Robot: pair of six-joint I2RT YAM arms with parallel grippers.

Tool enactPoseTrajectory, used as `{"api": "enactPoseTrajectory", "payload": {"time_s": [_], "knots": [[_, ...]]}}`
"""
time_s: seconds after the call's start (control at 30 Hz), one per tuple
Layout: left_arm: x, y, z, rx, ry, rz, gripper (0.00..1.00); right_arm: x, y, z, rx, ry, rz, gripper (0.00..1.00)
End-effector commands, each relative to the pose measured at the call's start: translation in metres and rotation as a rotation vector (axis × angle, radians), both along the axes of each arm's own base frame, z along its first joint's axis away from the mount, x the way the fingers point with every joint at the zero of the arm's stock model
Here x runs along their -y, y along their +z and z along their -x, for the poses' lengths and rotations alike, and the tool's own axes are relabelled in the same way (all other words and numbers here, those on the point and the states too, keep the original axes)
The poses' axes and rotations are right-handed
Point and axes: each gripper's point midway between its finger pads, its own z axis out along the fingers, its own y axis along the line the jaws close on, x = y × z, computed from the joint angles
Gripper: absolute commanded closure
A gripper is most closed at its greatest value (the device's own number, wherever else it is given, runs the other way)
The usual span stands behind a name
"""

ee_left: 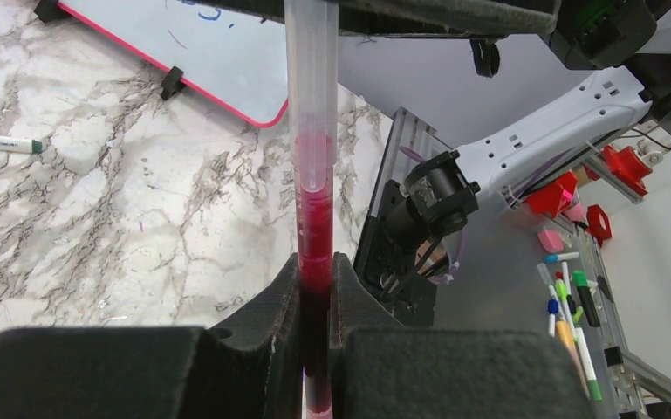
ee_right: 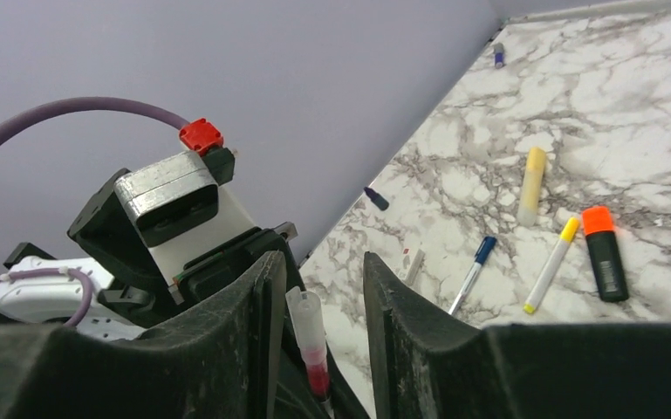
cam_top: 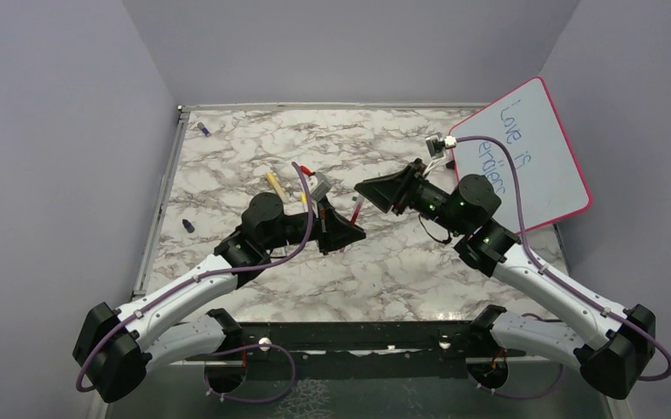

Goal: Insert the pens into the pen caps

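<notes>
The table was smooth marble-print, low sheen. The red pen had a glossy translucent plastic barrel. The left gripper had matt black, grainy plastic fingers. The whiteboard was glossy white, pink plastic frame. The purple cable looked rubbery, matt.

Top cam looks down over the table from its near edge; wrist cams face each other close-up, sharing the red pen.

The whiteboard sits at the table's far right. The far cap lies in the far left corner, and the near cap lies nearer along the left edge. Mid-table, the left end effector and right end effector meet, a pen between them. Loose pens and a highlighter lie left of them, slightly farther.
</notes>
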Motion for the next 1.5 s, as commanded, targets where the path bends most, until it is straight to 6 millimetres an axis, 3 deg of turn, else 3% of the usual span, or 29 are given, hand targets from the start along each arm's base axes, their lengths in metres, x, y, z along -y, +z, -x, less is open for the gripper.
{"api": "enactPoseTrajectory", "payload": {"time_s": [0.0,0.1,0.37,0.47,0.57,0.67,0.83,1.27,1.47], "knots": [[-0.002,0.022,0.004,0.060,-0.017,0.036,1.00,-0.006,0.007,0.011,0.022,0.069,-0.012,0.61],[-0.002,0.028,0.002,0.073,-0.007,0.042,1.00,-0.007,0.003,0.016,0.018,0.096,-0.005,0.66],[-0.004,0.045,0.000,0.104,0.014,0.064,1.00,-0.013,-0.013,0.024,-0.022,0.155,0.024,0.91],[-0.006,0.050,-0.011,0.100,0.074,0.048,1.00,-0.019,-0.025,0.031,-0.057,0.217,0.046,0.98],[-0.010,0.051,-0.035,0.100,0.188,0.006,1.00,-0.023,-0.045,0.034,-0.119,0.245,0.074,0.99],[-0.011,0.056,-0.044,0.101,0.222,0.003,1.00,-0.024,-0.066,0.036,-0.173,0.260,0.103,0.99],[-0.012,0.084,-0.057,0.120,0.234,0.029,1.00,-0.026,-0.090,0.044,-0.238,0.307,0.120,0.99],[-0.014,0.149,-0.074,0.271,0.248,0.075,1.00,-0.033,-0.116,0.068,-0.323,0.454,0.097,0.99],[-0.013,0.162,-0.095,0.286,0.302,0.090,1.00,-0.036,-0.140,0.067,-0.376,0.459,0.155,0.99]]}}
